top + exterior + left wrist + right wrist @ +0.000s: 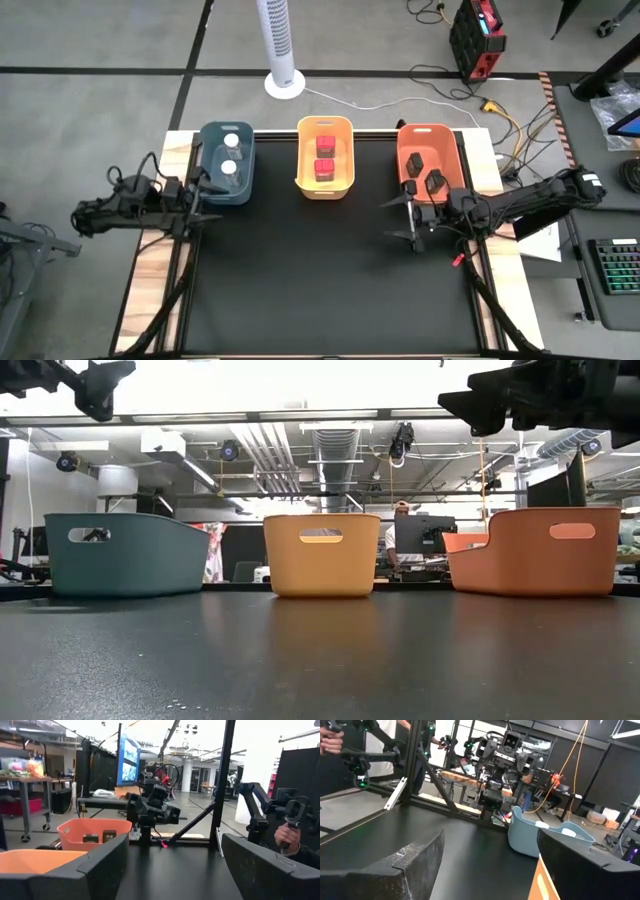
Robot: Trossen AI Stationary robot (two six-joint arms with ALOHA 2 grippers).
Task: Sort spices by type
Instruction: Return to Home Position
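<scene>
All six jars sit inside bins along the table's far edge. Two white-lidded jars (231, 155) stand in the blue bin (210, 165), two red-lidded jars (325, 158) in the yellow bin (345, 160), and two dark jars (426, 172) in the orange bin (450, 150). My left gripper (207, 200) is open and hovers at the table's left edge, just near of the blue bin. My right gripper (398, 218) is open and hovers near of the orange bin. Both are empty and point toward the table's middle. In the low view the jars are hidden behind the bin walls.
The black mat (320, 280) spreads out between and near of the grippers. A white tower fan (280, 45) stands beyond the far edge. A person's hand (287, 836) holds a controller off to the side of the table. In the low view both arms hang well above the bins.
</scene>
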